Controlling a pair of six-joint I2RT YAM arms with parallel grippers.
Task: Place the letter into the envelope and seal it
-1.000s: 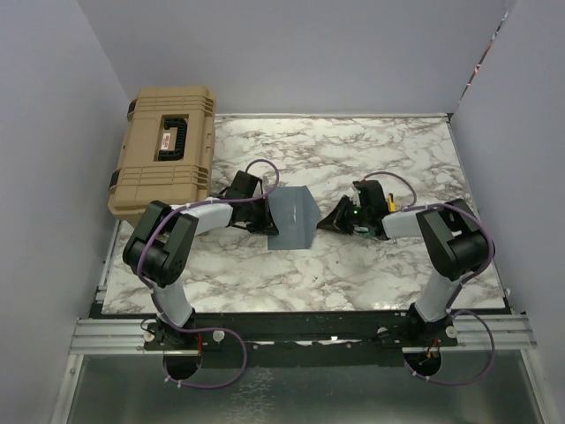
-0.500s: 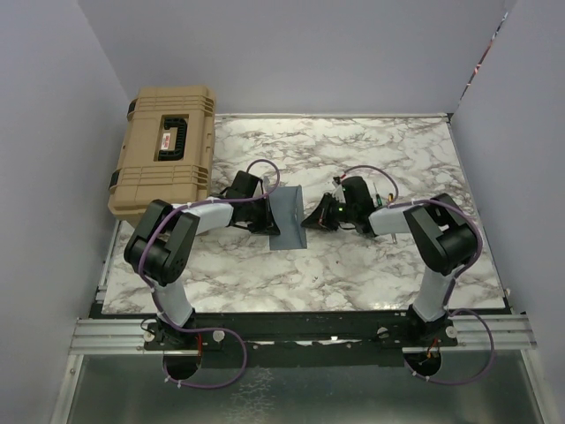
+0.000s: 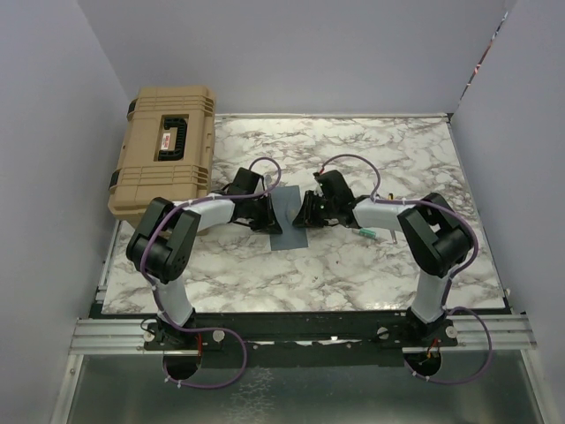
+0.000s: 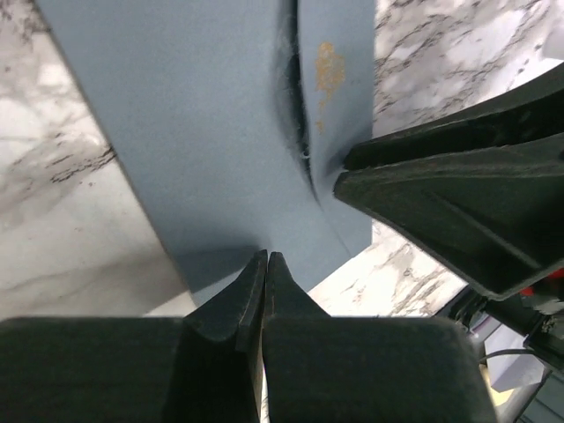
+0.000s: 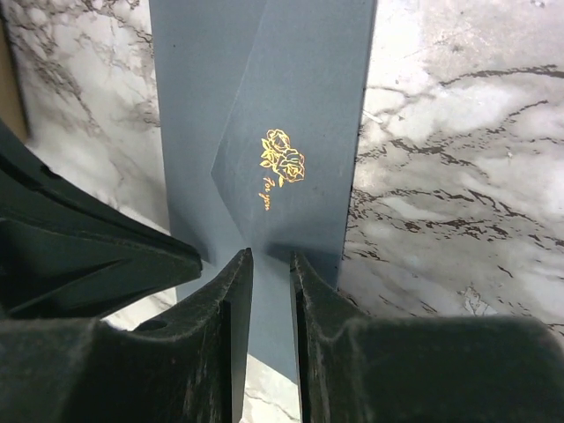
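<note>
The slate-blue envelope point(image 3: 287, 223) lies flat in the middle of the marble table. Its triangular flap point(image 5: 286, 132), printed with a gold rose, is folded down over the body. My left gripper point(image 4: 266, 257) is shut, with nothing between its fingers. Its tips rest on the envelope's point(image 4: 203, 132) left edge. My right gripper point(image 5: 270, 256) hovers low over the flap side of the envelope point(image 5: 194, 106), its jaws a narrow gap apart and holding nothing. In the top view the two grippers point(image 3: 267, 217) point(image 3: 303, 215) face each other across the envelope. The letter is hidden.
A big tan hard case point(image 3: 164, 159) stands at the table's back left, just beyond my left arm. Bare marble table point(image 3: 371, 274) spreads in front, and a few small things lie to the right. Grey walls close in the left, back and right sides.
My right gripper has swept left onto the envelope, and the flap that stuck out to the right now lies folded over. Its jaws have parted slightly. The left gripper stayed put.
</note>
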